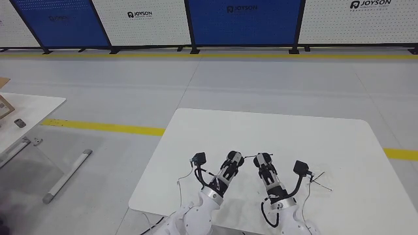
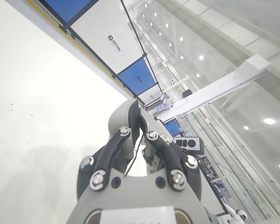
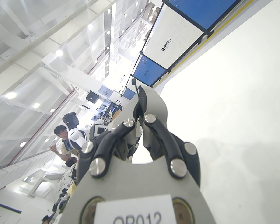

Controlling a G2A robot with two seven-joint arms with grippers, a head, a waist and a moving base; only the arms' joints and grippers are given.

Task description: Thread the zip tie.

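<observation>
From above, the left gripper and the right gripper hang nose to nose over the near part of the table; the black zip tie is a thin line bridging the gap between them, probably so its two ends can be lined up. In the left wrist view that gripper is pinched tight on the thin strap, which trails back toward the wrist. In the right wrist view the gripper is likewise clamped on the tie, a small blocky end poking past the tips, seemingly left bare for threading.
</observation>
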